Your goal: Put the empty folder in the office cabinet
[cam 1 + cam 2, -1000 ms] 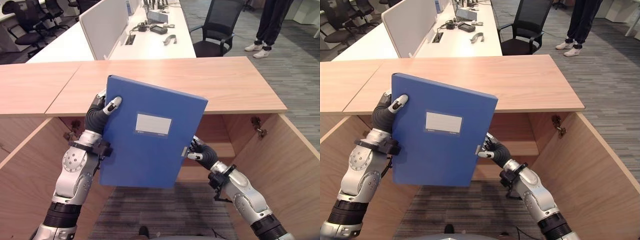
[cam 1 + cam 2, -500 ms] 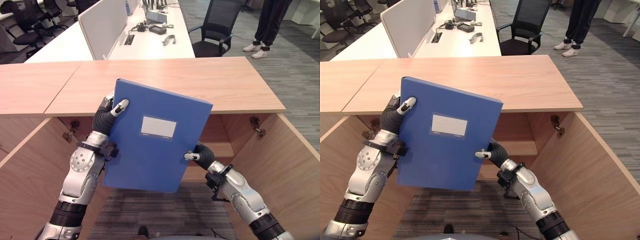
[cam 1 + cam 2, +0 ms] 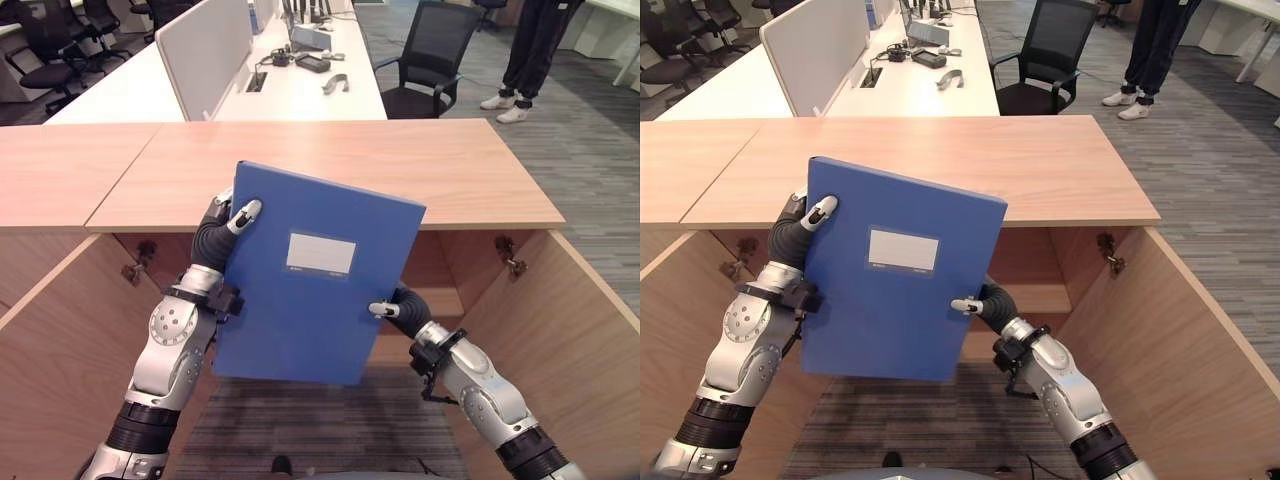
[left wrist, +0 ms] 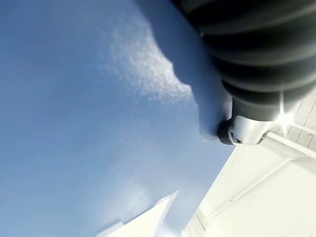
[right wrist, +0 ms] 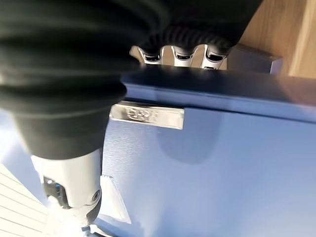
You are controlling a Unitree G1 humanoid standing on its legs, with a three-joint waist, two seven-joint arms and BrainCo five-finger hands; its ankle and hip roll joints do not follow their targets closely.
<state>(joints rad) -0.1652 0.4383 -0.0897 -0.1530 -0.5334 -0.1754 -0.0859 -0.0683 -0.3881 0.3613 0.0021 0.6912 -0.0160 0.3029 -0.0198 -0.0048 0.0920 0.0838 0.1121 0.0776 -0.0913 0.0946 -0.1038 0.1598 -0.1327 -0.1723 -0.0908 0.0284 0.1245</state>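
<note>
Blue folder: clamped by left hand, right hand open around its edge, raised before open cabinet. Lower level, slide toward far shelf.

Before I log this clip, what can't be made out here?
- Inside of the open wooden cabinet: mostly behind the blue folder, eye views.
- Left hand and right hand: fingers behind the folder, thumbs in front.
- Folder's white label: too small to read.

The right hand is open around the blue folder, thumb lying on its face near the right edge. Its fingers are wrapping over the folder's right edge.
</note>
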